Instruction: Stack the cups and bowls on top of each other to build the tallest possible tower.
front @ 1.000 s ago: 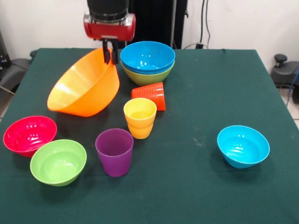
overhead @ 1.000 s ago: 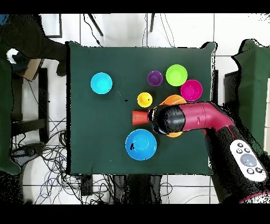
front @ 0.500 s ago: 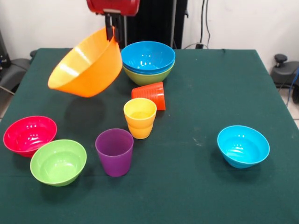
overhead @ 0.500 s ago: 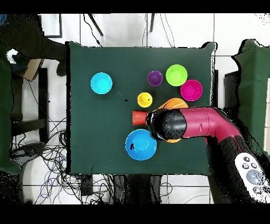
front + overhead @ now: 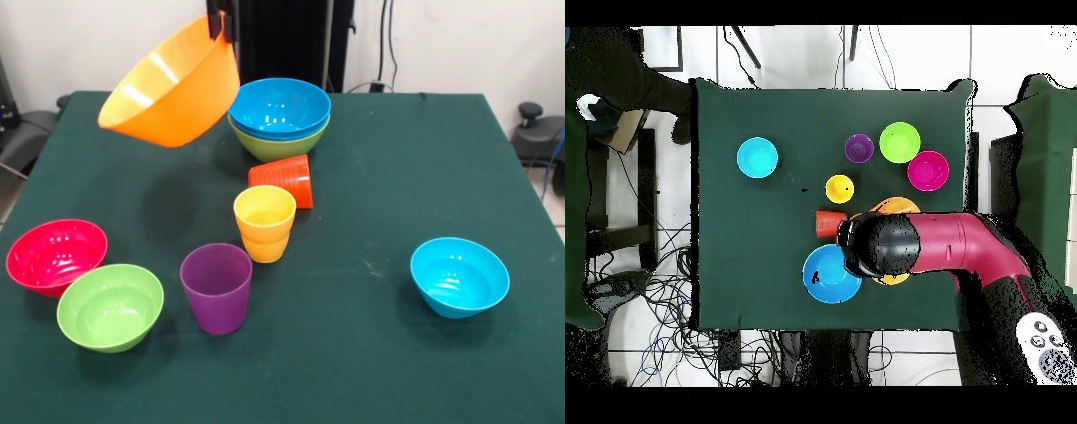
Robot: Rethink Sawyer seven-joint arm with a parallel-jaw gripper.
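My gripper (image 5: 220, 25) shows only its tips at the top edge, shut on the rim of the huge orange-yellow bowl (image 5: 172, 84), which hangs tilted above the table, left of the tower (image 5: 279, 119). The tower is a blue bowl (image 5: 279, 104) nested in a green bowl (image 5: 278, 144). In front of it the ribbed orange-red cup (image 5: 284, 179) lies on its side. The yellow cup (image 5: 264, 221) and the purple cup (image 5: 216, 287) stand upright. In the overhead view the arm (image 5: 895, 245) hides the gripper and most of the orange-yellow bowl (image 5: 895, 206).
A pink-red bowl (image 5: 55, 254) and a small green bowl (image 5: 110, 305) sit at the front left. A light-blue bowl (image 5: 459, 276) stands alone at the right. Overhead, the blue bowl (image 5: 825, 278) lies beside the arm's head.
The gripper has risen with the orange-yellow bowl, lifting it off the table and slightly toward the blue and green stack. Nothing else has moved.
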